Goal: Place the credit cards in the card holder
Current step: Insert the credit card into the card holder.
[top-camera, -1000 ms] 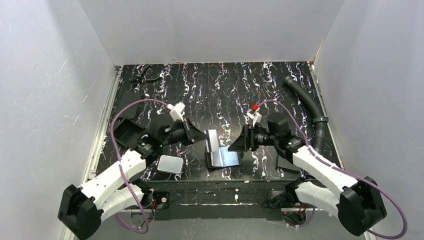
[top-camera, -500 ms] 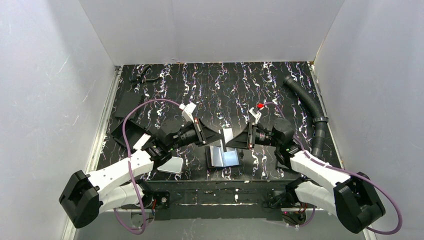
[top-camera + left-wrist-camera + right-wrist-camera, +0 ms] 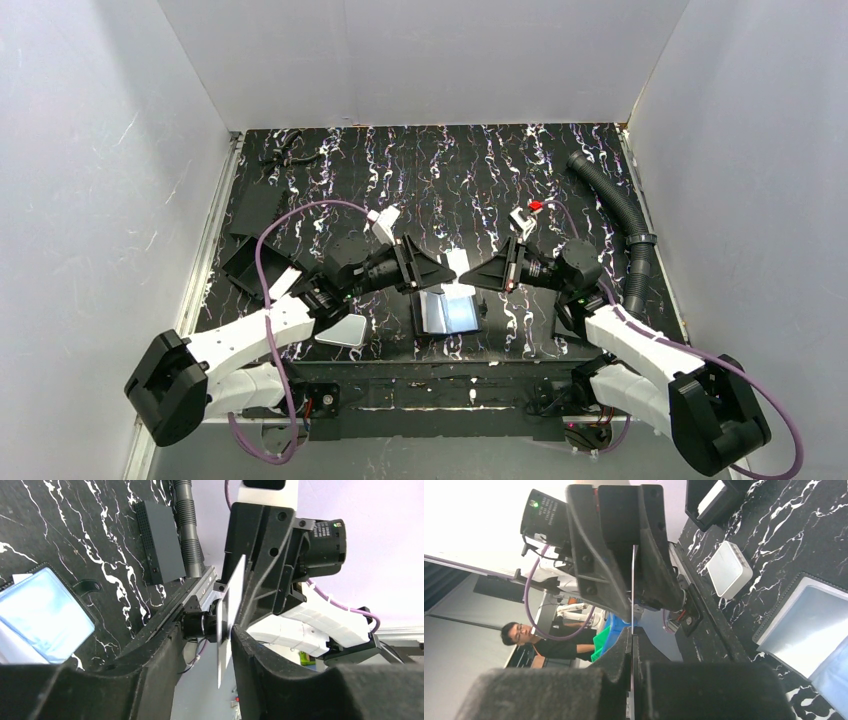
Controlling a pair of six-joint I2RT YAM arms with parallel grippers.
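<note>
From above, we see the left gripper and the right gripper meeting tip to tip over the near middle of the table. A credit card is raised between them. The card holder lies open on the table just nearer the arm bases, and a white slab rests to its left.

In the left wrist view, the card sits inside the left gripper's gap, against one finger with space on the other side, so its fingers stand parted.

In the right wrist view, the right gripper's fingers are pressed together on the card's near edge. The open card holder lies at lower right.
</note>
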